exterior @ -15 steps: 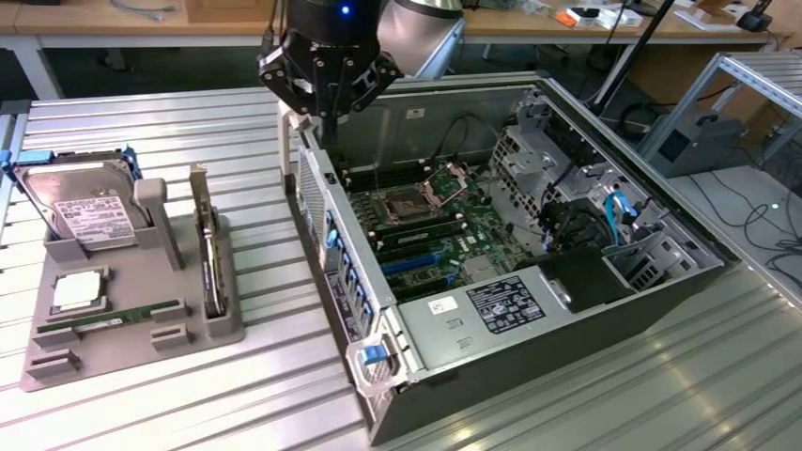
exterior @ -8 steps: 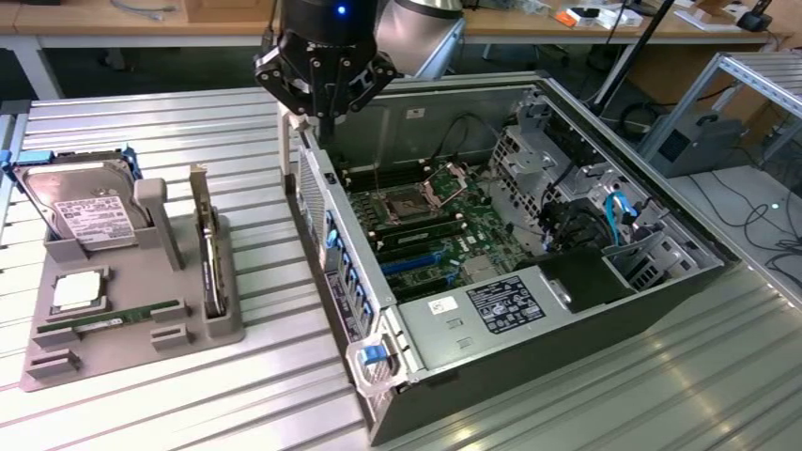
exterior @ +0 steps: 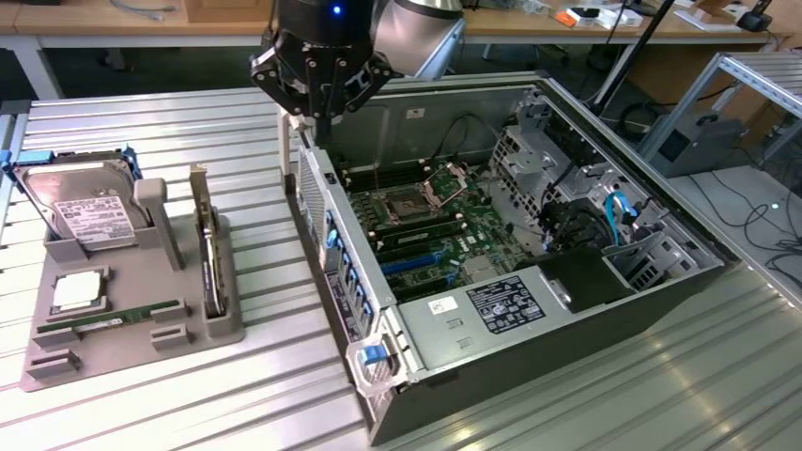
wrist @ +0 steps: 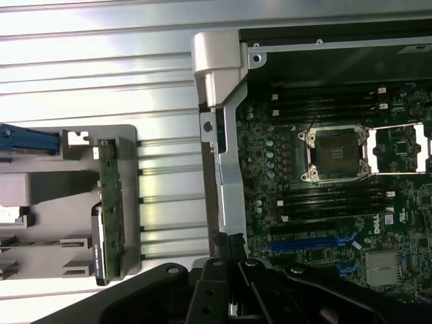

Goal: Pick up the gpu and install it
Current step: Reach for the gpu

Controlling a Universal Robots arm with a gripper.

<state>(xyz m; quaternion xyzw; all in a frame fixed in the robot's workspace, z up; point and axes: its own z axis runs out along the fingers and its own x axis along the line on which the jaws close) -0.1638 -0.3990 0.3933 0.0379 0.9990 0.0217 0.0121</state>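
Observation:
The gpu (exterior: 209, 252) stands on edge in a slot of the grey holder tray (exterior: 126, 352) at the exterior view's left, a thin dark card with a metal rim. In the wrist view the gpu (wrist: 109, 209) shows its greenish-brown edge along the tray's side. My gripper (exterior: 321, 130) hangs above the far end of the left wall of the open computer case (exterior: 414, 376), well apart from the card. Its fingers (wrist: 233, 260) are shut together with nothing between them, just over the case's edge. Blue expansion slots (exterior: 411, 262) lie on the motherboard (wrist: 317, 202).
A silver hard drive (exterior: 83, 209) with a white label leans in the tray, with a square chip (exterior: 78, 291) and a green memory stick (exterior: 108, 318) in front of it. Cables and metal brackets (exterior: 602, 216) crowd the case's right side. Ribbed metal table (exterior: 163, 122) all around.

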